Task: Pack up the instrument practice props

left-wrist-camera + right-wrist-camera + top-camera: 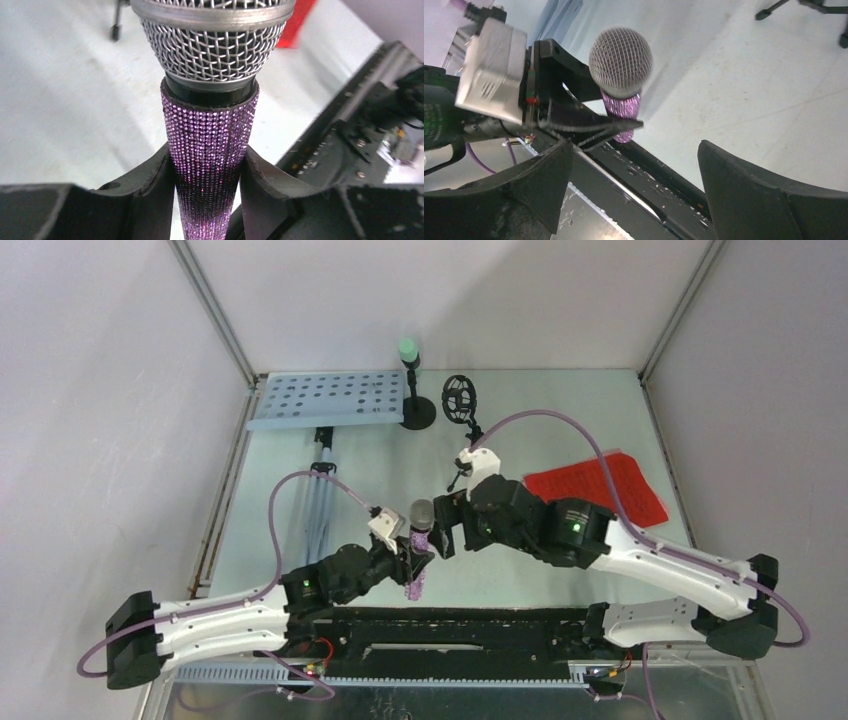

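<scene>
The glittery purple microphone [419, 540] [210, 125] [620, 70] is held upright in the air near the table's front edge, silver mesh head up. My left gripper [416, 558] [207, 175] is shut on its sparkly handle, one finger on each side. Just to its right, my right gripper [448, 525] [634, 165] is open and holds nothing. The pale blue perforated music desk [328, 399] rests on its blue-grey tripod [320, 490] at the back left. A mint microphone [408, 348] stands in a black mic mount [417, 412]; a second black mount [460, 398] is beside it. Red score sheets [598, 486] lie at the right.
A black rail [450, 625] runs along the near edge between the arm bases. Purple cables [560, 430] loop over the table from both wrists. Grey walls with metal corner posts [215, 315] close in the back and sides.
</scene>
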Robot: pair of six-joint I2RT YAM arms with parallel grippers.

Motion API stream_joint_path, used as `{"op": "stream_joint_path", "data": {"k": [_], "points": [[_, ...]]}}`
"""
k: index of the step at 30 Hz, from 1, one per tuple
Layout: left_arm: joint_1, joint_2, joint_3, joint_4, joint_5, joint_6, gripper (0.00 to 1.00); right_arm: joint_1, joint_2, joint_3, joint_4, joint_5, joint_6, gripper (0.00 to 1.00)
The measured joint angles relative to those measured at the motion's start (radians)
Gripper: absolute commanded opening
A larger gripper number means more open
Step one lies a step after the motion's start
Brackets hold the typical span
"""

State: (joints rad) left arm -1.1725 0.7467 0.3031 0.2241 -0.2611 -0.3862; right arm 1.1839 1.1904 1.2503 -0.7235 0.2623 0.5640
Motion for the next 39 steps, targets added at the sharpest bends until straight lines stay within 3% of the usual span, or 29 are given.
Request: {"op": "stream_joint_path", "data": {"k": [5, 9, 15, 23, 35, 39], "points": [[0.085, -0.008, 0.0, -0.139, -0.086, -0.091, 0.0, 0.001, -0.093, 0.0, -0.051, 0.073, 0.002, 1.0], [0.242, 0.039, 0.023, -0.238, -0.074, -0.143, 0.0, 0.001, -0.135, 0.0, -0.073, 0.1, 0.006, 1.0], [0.426, 0.254, 0.214, -0.412, -0.056, -0.162, 0.01, 0.002, -0.121, 0.0, -0.09, 0.103, 0.018, 1.0], [0.541, 0.517, 0.462, -0.524, -0.055, -0.145, 0.06, 0.004, -0.112, -0.027, -0.106, 0.103, 0.025, 1.0], [0.66, 0.78, 0.579, -0.571, -0.046, -0.092, 0.24, 0.005, -0.125, -0.071, -0.11, 0.103, 0.026, 1.0], [0.669, 0.851, 0.603, -0.565, -0.04, -0.09, 0.37, 0.005, -0.127, -0.087, -0.11, 0.1, 0.026, 1.0]]}}
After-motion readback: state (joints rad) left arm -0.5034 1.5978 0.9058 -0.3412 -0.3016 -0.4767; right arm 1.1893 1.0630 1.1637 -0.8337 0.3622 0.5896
